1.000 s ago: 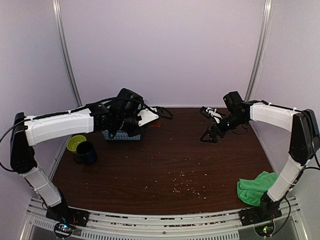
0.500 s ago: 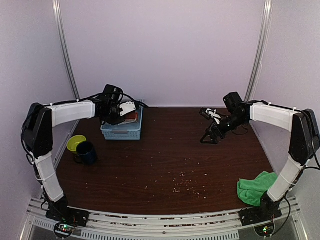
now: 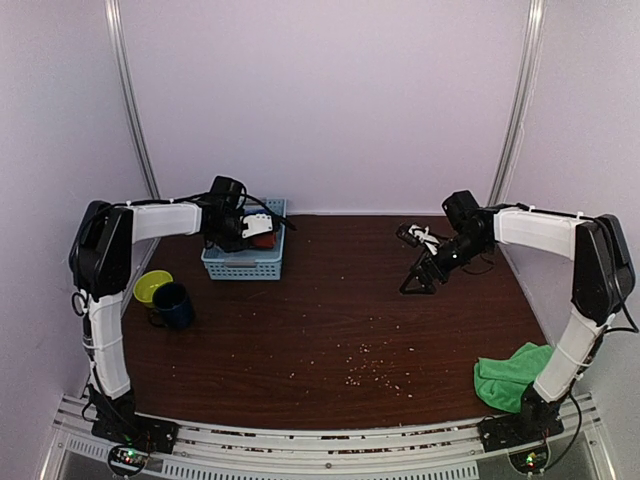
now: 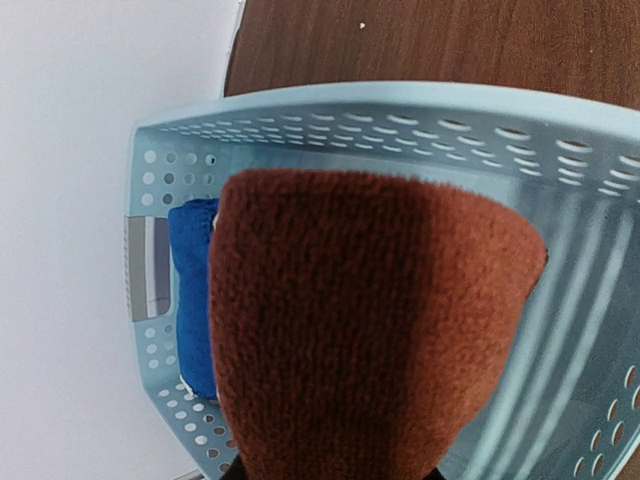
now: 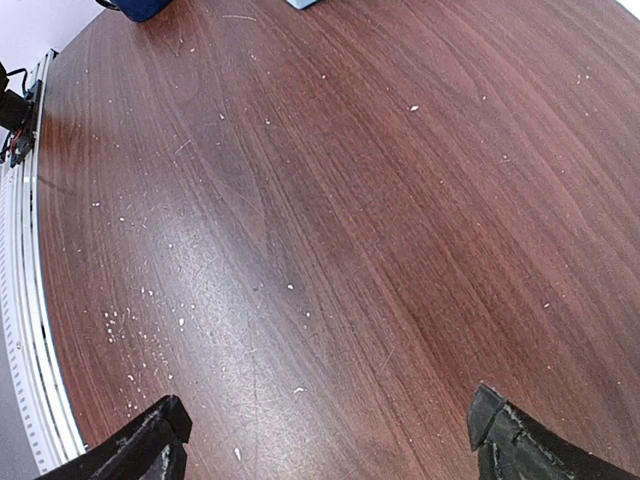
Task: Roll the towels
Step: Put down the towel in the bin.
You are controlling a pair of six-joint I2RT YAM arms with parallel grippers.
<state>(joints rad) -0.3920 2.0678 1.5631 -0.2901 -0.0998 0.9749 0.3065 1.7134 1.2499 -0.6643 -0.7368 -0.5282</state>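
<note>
My left gripper [image 3: 248, 228] is shut on the rolled rust towel [image 4: 370, 330] and holds it over the light blue basket [image 4: 400, 100] at the table's back left. The roll fills the left wrist view and hides the fingers. The bright green towel [image 3: 510, 375] lies crumpled at the front right, beside the right arm's base. At the back right, my right gripper [image 3: 415, 280] hangs open just above bare wood. Its two black fingertips [image 5: 165, 430] stand wide apart with nothing between them.
A blue cloth [image 4: 192, 290] lies inside the basket [image 3: 243, 265], with a striped piece [image 4: 147, 265] at its end wall. A yellow-green cup [image 3: 150, 286] and a dark blue mug [image 3: 175, 305] stand at the left edge. Crumbs [image 3: 370, 365] dot the table's middle.
My left arm has swung back and left, carrying the rust towel to above the basket. The right gripper has shifted only slightly and stays open.
</note>
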